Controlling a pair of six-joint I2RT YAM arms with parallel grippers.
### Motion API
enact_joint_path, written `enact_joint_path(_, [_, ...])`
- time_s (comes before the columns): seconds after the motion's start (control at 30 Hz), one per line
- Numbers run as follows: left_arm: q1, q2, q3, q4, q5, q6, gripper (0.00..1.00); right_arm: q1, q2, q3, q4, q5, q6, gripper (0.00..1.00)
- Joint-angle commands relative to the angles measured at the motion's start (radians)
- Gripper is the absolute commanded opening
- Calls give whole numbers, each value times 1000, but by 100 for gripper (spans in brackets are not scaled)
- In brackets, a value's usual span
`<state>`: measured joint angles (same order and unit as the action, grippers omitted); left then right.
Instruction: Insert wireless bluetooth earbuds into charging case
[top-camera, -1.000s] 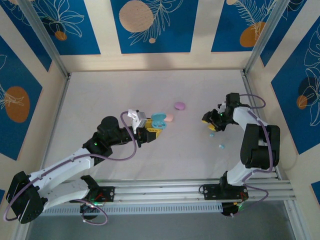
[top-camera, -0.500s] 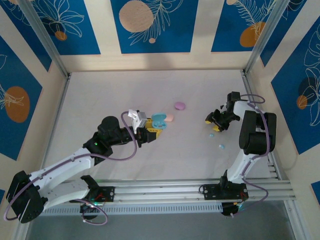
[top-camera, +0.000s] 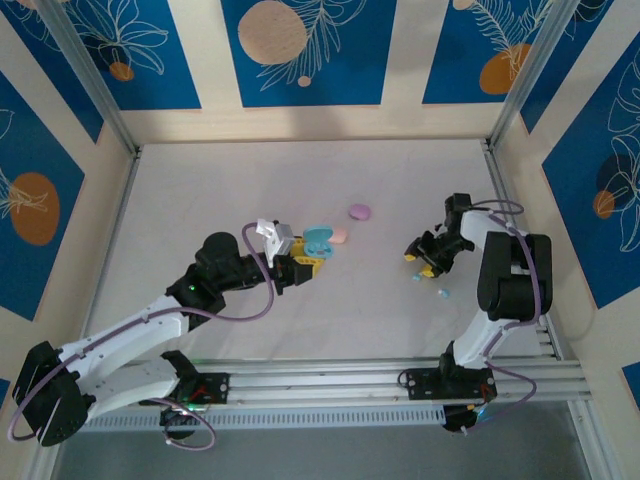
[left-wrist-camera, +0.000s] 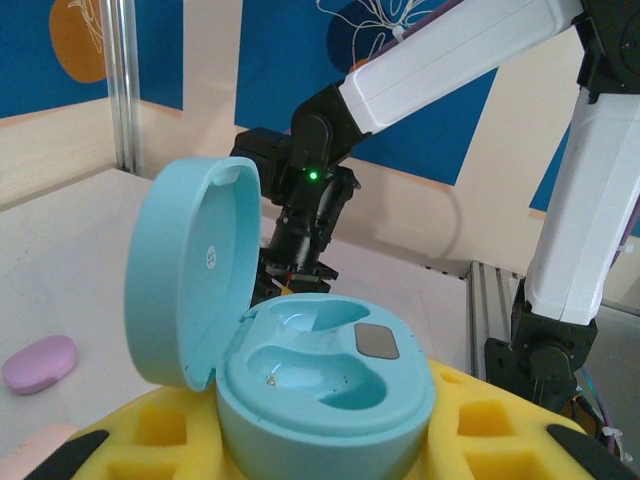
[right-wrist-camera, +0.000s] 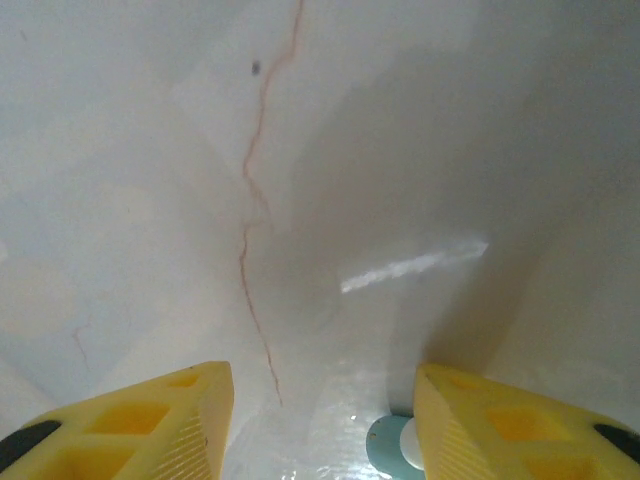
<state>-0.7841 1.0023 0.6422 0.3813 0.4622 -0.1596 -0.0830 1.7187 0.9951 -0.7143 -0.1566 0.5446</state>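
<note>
1. Left gripper (top-camera: 303, 264): left of the table's centre, clamped by its yellow foam pads (left-wrist-camera: 150, 440) on the base of a light blue round plastic charging case (left-wrist-camera: 325, 385).
2. Same case from above (top-camera: 318, 240): lid (left-wrist-camera: 190, 275) swung up and standing near upright on the far side, two moulded wells facing up. Small grey oval patch (left-wrist-camera: 376, 341) on the top face, on the near side of the wells.
3. Just right of that case and slightly farther: a pale pink oval closed case (top-camera: 339, 235), flat on the white table (top-camera: 200, 200).
4. Farther and right again: a purple oval closed case (top-camera: 360, 211), apart from the pink one.
5. Right gripper (top-camera: 421, 256): low over the table at right-centre. Fingers spread wide, table surface visible between its yellow wedge pads (right-wrist-camera: 150, 420).
6. Tiny light blue earbud with a white tip (right-wrist-camera: 388, 446): lying on the table just inside the right-hand pad in the wrist view; touching or not, cannot tell. From above (top-camera: 417, 277), just on the near side of the gripper.
7. Second tiny light blue earbud (top-camera: 443, 293): nearer and to the right, apart from the first. Both well apart from the open case.
</note>
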Motion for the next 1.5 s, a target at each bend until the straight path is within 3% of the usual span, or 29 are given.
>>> enact_joint_path(0.0, [-14, -18, 2, 27, -4, -18, 28, 22, -50, -35, -40, -8, 62, 52])
enact_joint_path(0.5, [-16, -1, 3, 44, -2, -41, 28, 112, -157, -135, -44, -66, 144, 52])
enact_joint_path(0.7, [-16, -4, 2, 41, -2, -41, 28, 135, -194, -114, -88, 29, 151, 52])
enact_joint_path(0.9, [-18, -10, 0, 39, -8, -38, 28, 180, -171, -50, -118, 201, 77, 50])
enact_joint_path(1.17, [-18, -21, -2, 23, -10, -27, 28, 211, -73, -8, -129, 217, 59, 44])
enact_joint_path(1.27, [-18, -25, -5, 22, -14, -24, 28, 220, -48, 0, -133, 215, 57, 37])
enact_joint_path(1.47, [-18, -25, -6, 19, -18, -24, 28, 230, -28, 4, -139, 218, 60, 37])
